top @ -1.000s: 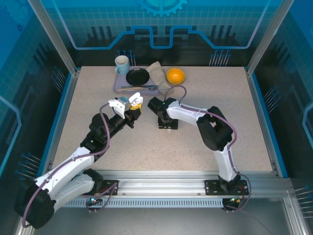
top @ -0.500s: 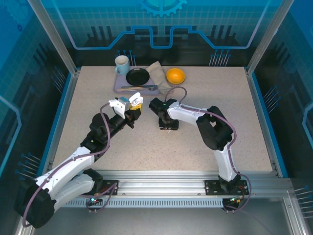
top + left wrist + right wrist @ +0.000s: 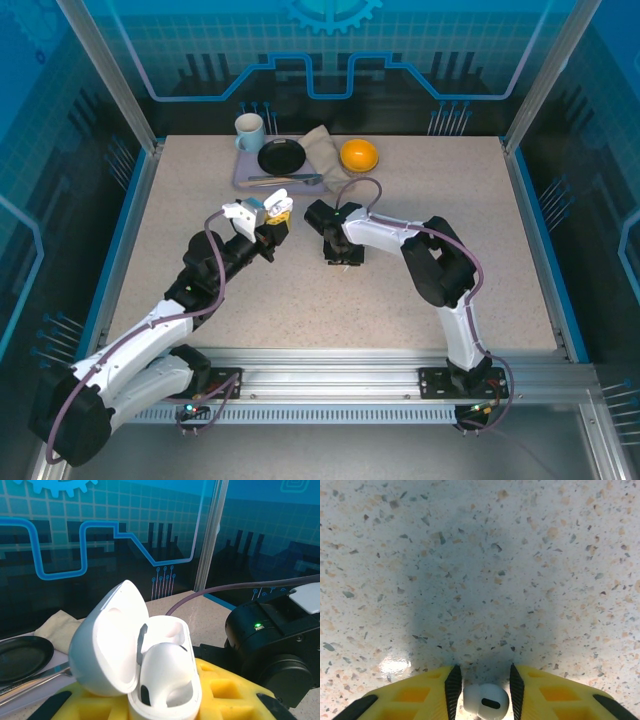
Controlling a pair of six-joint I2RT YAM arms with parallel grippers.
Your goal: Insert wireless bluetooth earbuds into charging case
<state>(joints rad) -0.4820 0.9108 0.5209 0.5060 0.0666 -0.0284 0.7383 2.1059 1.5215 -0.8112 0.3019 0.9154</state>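
On the left, my left tool [image 3: 277, 213] is raised off the worktop [image 3: 470, 220] and clamped on the white charging case [image 3: 165, 700], its yellow fingers [image 3: 225, 690] pressed against the case body. The glossy lid [image 3: 105, 645] is flipped open and leans left. A rounded white piece [image 3: 167, 667], which may be an earbud, sits in the body with a dark slot low on its front. Just right of that, near the middle of the worktop, the right tool [image 3: 344, 258] points straight down. From its wrist camera I see a white earbud [image 3: 486, 700] lying on the speckled surface between the black pads [image 3: 453, 690]. It is small and smooth, with a dark oval on top. The jaws stand narrow, close on both sides of the earbud, but I cannot tell whether they grip it. Along the back edge, from left to right, stand a mug [image 3: 249, 130], a black plate [image 3: 282, 156], a folded cloth [image 3: 322, 150] and an orange bowl [image 3: 358, 154], well apart from both tools. The right half of the worktop lies open up to the blue side rail [image 3: 535, 250].
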